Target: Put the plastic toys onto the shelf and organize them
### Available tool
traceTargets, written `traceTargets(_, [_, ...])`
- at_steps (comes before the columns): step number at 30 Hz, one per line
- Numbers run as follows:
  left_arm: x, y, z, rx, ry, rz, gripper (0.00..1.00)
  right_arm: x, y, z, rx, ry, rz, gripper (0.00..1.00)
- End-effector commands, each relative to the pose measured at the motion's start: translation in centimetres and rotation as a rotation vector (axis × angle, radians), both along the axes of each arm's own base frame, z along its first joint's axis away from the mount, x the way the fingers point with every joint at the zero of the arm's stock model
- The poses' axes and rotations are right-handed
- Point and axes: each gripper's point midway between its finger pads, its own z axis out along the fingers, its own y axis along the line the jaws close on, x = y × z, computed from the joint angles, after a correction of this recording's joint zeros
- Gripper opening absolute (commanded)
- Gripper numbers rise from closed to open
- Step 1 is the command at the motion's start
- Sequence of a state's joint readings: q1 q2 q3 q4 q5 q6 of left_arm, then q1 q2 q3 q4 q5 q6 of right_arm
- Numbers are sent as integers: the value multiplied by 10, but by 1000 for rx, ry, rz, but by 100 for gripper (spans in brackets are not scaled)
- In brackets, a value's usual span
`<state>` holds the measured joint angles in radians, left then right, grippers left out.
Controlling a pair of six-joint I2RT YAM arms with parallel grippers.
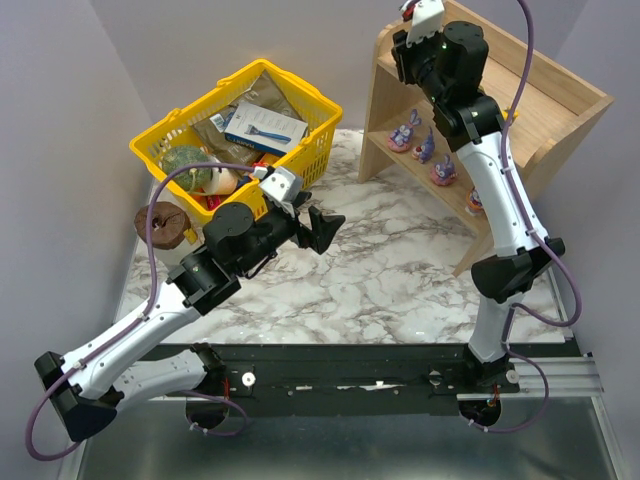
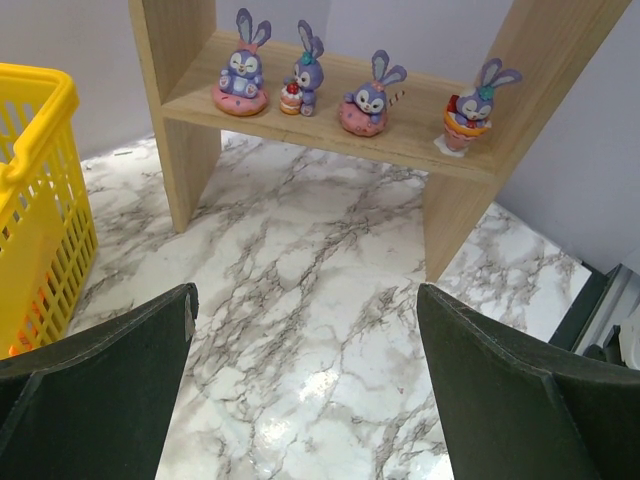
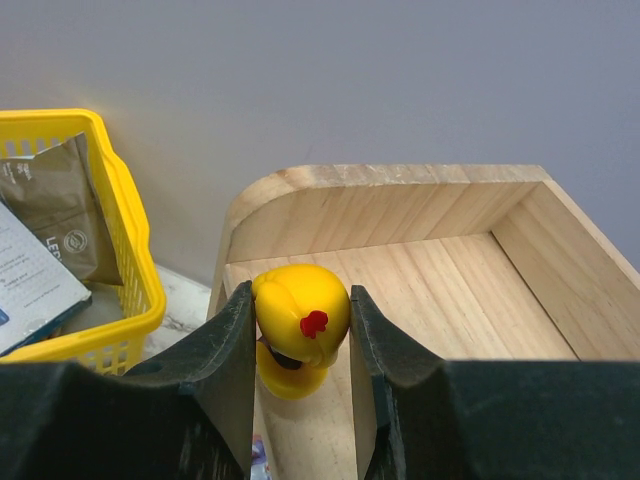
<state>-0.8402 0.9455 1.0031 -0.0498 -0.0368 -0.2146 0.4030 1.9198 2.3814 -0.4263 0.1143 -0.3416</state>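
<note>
Print: the yellow basket point(image 1: 175, 125) at left holds a brown packet point(image 3: 55, 215) with a round logo and a blue-white box point(image 1: 265, 128). Wording too small to read.
Left arm: reaches from its near-left base, elbow bent, out over mid-table. The left gripper point(image 1: 325, 228) is spread wide and empty above the marble.
Right arm: rises steeply, wrist over the shelf point(image 1: 560, 110).
Right gripper point(image 3: 300, 340): clamped on the yellow round toy point(image 3: 298, 305), a finger on each side.
Toys: the yellow one is at the top tier's left end; can't tell if it touches the board. Four purple long-eared figurines point(image 2: 368, 92) stand in a row on the lower tier.
Surface: white-grey marble table point(image 1: 380, 280), plain pale walls.
</note>
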Motion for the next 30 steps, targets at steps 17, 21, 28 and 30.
traceTargets(17, [5,1,-3,16,6,21,99,11,-5,-15,12,18,-27,26])
traceTargets(21, [4,1,-4,20,4,21,99,8,-2,-15,11,19,-35,27])
traceTargets(28, [4,3,-3,18,0,26,99,10,1,-18,1,19,-60,29])
traceTargets(30, [4,4,-3,17,-1,27,99,10,0,-20,0,25,-69,29])
